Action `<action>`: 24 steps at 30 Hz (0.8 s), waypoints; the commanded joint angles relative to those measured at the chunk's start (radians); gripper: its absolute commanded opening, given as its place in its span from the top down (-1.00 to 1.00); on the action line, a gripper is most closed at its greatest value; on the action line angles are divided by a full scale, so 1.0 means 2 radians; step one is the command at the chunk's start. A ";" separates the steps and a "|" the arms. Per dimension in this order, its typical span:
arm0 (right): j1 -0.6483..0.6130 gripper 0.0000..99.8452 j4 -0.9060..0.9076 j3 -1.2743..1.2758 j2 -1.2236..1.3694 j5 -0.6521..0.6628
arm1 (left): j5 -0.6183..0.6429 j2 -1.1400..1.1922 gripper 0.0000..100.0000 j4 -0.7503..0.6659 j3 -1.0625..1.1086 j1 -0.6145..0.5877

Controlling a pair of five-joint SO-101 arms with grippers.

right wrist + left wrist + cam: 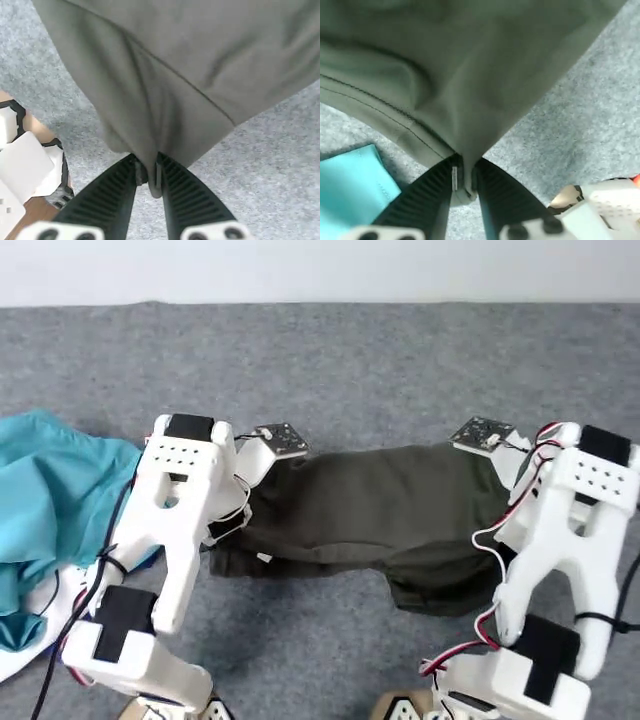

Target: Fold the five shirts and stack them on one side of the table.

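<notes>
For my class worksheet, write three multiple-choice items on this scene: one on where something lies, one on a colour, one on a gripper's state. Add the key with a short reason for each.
1. Where does the teal shirt lie?
A. on the left arm's side of the table
B. beyond the right arm
C. in a gripper

2. What colour is the held shirt?
A. white
B. dark olive
C. red

3. The left gripper is:
A. open above the table
B. shut on the held shirt
C. shut on nothing

Key:
1 A: the high view shows the teal cloth beside the left arm.
2 B: its cloth is dark olive in every view.
3 B: the left wrist view shows the jaws pinching a fold of it.
</notes>
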 commanded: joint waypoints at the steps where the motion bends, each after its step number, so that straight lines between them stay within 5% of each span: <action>1: 0.009 0.80 0.013 -0.008 -0.028 0.002 | 0.008 -0.010 0.98 0.005 -0.005 0.004; 7: 0.018 0.55 0.030 -0.031 -0.066 0.002 | 0.048 -0.094 0.83 0.015 -0.005 0.004; 19: -0.026 0.55 0.000 -0.031 -0.085 -0.028 | 0.070 -0.209 0.76 0.013 -0.004 0.002; 24: -0.046 0.71 -0.113 -0.028 -0.083 -0.094 | 0.150 -0.206 0.91 -0.073 0.000 -0.001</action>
